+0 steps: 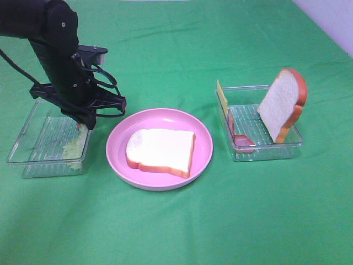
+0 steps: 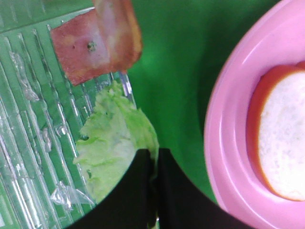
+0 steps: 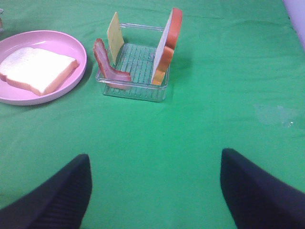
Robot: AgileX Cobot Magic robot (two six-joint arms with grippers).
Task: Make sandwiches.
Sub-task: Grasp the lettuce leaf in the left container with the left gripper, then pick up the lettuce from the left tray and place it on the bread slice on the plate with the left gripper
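Sandwich bread first: one slice point(image 1: 160, 150) lies flat on the lone pink plate point(image 1: 113, 149), centre frame. A second slice point(image 1: 282, 102) stands upright in the right tray point(image 1: 265, 156) with one cheese square point(image 1: 222, 96) and one bacon strip point(image 1: 241, 141). In the left tray point(image 1: 25, 154), the left gripper point(image 2: 155, 157) is clamped on the one lettuce leaf point(image 2: 112, 138), another bacon strip point(image 2: 95, 43) nearby. The right gripper point(image 3: 153, 157) gapes wide, empty.

The table point(image 1: 182, 232) is covered edge to edge by a bright green cloth point(image 1: 165, 44). Three things stand directly on the cloth in a row: a clear plastic tray point(image 1: 38, 149) on the left, a round pink plate point(image 1: 113, 149) in the middle near it, and a second clear tray point(image 1: 270, 152) on the right, apart from the plate.
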